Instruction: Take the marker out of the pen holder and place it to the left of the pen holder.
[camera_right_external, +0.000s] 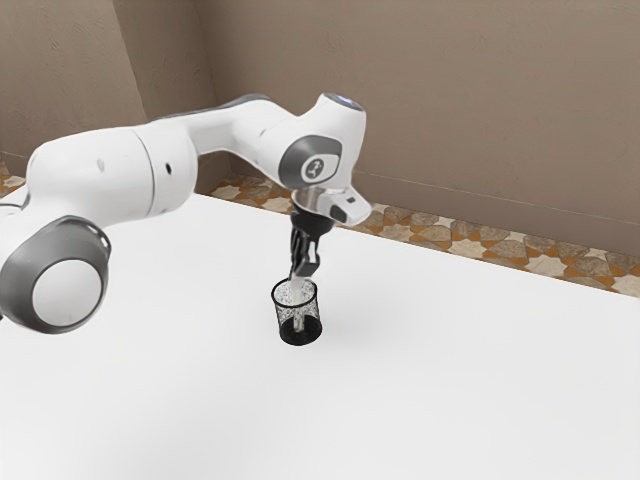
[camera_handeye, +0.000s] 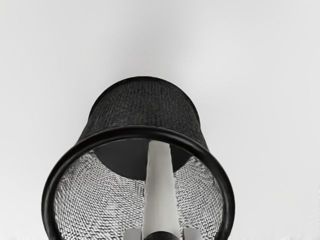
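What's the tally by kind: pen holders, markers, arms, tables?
Holder: 1
Marker: 1
Arm: 1
Table: 1
Total: 4

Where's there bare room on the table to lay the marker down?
The white table has wide bare patches on the exterior view's right of the pen holder, up to the far edge, and between the holder and that view's bottom edge. It's crowded at the holder's mouth: the marker is inside, with the end effector right above.
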